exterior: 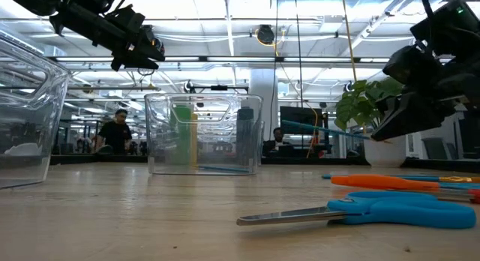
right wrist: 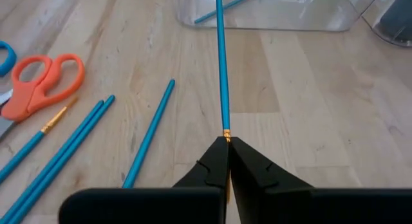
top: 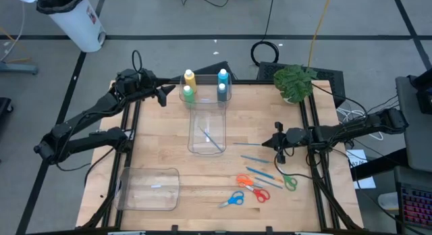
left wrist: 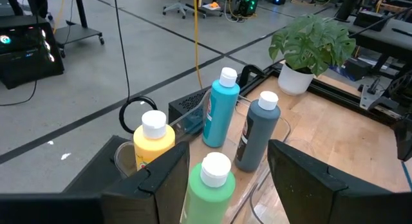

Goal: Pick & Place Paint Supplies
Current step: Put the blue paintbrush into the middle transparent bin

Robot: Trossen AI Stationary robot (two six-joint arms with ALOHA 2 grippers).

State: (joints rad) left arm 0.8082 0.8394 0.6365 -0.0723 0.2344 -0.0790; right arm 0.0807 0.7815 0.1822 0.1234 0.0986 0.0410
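Four white-capped paint bottles stand upright in a clear bin [top: 206,130] behind another clear bin: yellow [left wrist: 153,143], green [left wrist: 212,185], light blue [left wrist: 221,111] and grey-blue [left wrist: 257,130]. My left gripper [top: 164,94] hovers open just left of them. In its wrist view its fingers flank the green bottle without touching it. My right gripper [top: 276,142], right of the nearer bin, is shut on a blue brush [right wrist: 221,63]. One brush [top: 208,137] lies inside the nearer bin. Several more blue brushes [top: 262,173] lie flat on the table. My right gripper pinches the blue brush at its gold-banded end [right wrist: 226,132] between the two fingertips. The fingers slant down from the table's right, at an angle to the brush. The brush [exterior: 322,130] is lifted clear and nearly level, and its free end points at the nearer clear bin.
Orange scissors [top: 251,186], blue scissors [top: 231,200] and green scissors [top: 290,182] lie near the table's front right. A third clear container [top: 148,189] sits at front left. A potted plant [top: 295,81] stands at the far right. Bare wood lies between the nearer bin and the front edge.
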